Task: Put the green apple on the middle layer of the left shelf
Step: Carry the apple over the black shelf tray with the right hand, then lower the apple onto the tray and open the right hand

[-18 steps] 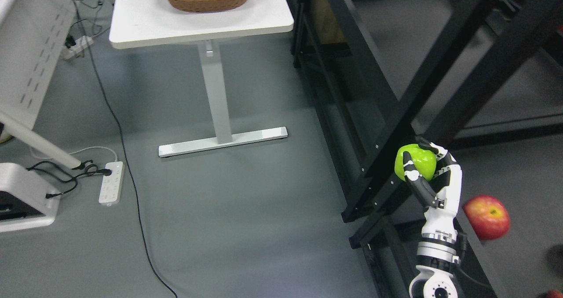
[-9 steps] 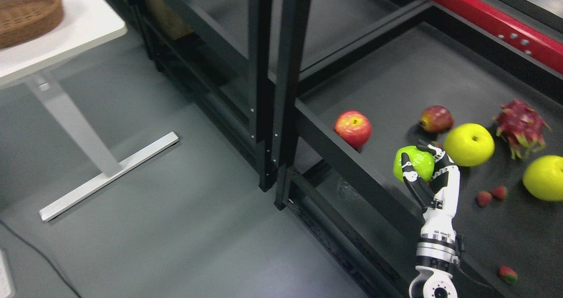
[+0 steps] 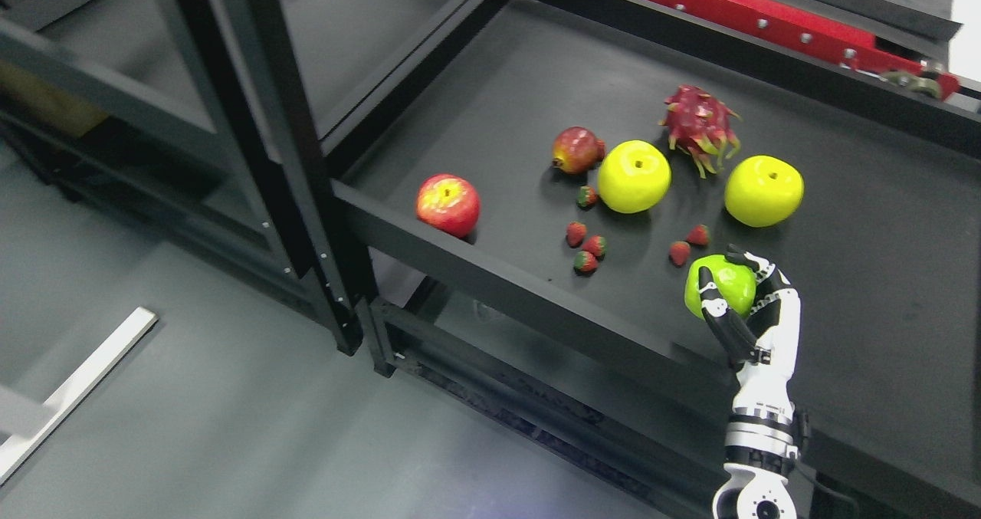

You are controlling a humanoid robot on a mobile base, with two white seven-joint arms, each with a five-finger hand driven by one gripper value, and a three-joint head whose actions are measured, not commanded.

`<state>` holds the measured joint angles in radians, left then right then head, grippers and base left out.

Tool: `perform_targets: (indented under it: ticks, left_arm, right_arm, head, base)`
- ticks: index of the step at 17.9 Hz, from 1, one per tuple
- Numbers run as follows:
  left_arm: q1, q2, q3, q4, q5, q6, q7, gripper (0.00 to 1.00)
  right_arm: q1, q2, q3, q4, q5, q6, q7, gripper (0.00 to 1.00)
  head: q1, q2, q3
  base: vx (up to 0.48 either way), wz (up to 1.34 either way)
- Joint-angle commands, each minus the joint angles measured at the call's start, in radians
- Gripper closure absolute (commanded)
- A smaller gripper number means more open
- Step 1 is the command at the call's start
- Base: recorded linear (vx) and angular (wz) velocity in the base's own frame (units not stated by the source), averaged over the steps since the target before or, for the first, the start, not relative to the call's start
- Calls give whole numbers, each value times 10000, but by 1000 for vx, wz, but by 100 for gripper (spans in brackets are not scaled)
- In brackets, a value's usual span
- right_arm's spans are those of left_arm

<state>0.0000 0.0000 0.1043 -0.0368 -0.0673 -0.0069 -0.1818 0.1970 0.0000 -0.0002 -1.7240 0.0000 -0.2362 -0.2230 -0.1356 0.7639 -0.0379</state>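
Observation:
My right hand [image 3: 726,275] rises from the bottom right edge and is shut on the green apple [image 3: 733,290]. It holds the apple over the front part of a black shelf layer [image 3: 881,274], just behind the shelf's front rail [image 3: 490,274]. A thumb [image 3: 714,304] crosses the apple's left side. I cannot tell how high the apple is above the shelf surface. The left arm is out of view.
On the same layer lie a red apple [image 3: 448,205], a dark red fruit [image 3: 576,151], two yellow apples [image 3: 634,176] [image 3: 764,190], a dragon fruit [image 3: 699,126] and several strawberries [image 3: 585,252]. Black uprights [image 3: 260,120] stand at left; a red beam [image 3: 751,17] runs behind.
The camera has swung right, from the white table and floor to the fruit shelf. My right hand keeps the green apple in the same grasp and picture position.

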Motion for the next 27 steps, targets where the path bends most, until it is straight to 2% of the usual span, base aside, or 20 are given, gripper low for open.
perform_targets:
  ticks: [1, 20, 23, 27]
  left_arm:
    - [-214, 174, 0, 0, -2, -8, -7, 0]
    - [-214, 174, 0, 0, -2, -8, -7, 0]
    - [-214, 174, 0, 0, 13, -8, -7, 0]
    - [-214, 174, 0, 0, -2, -8, -7, 0]
  right_arm:
    - [9, -245, -59, -2, -153, 60, 6, 99]
    - [-22, -245, -121, -2, -153, 321, 6, 98]
    - [-190, -184, -60, 13, -123, 704, 21, 98]
    - [-206, -184, -44, 13, -107, 720, 21, 98]
  head:
    - [0, 0, 0]
    - [0, -1, 0]
    - [0, -1, 0]
    - [0, -3, 0]
  base:
    - [91, -470]
    - [149, -265]
    - [92, -111]
    - [53, -94]
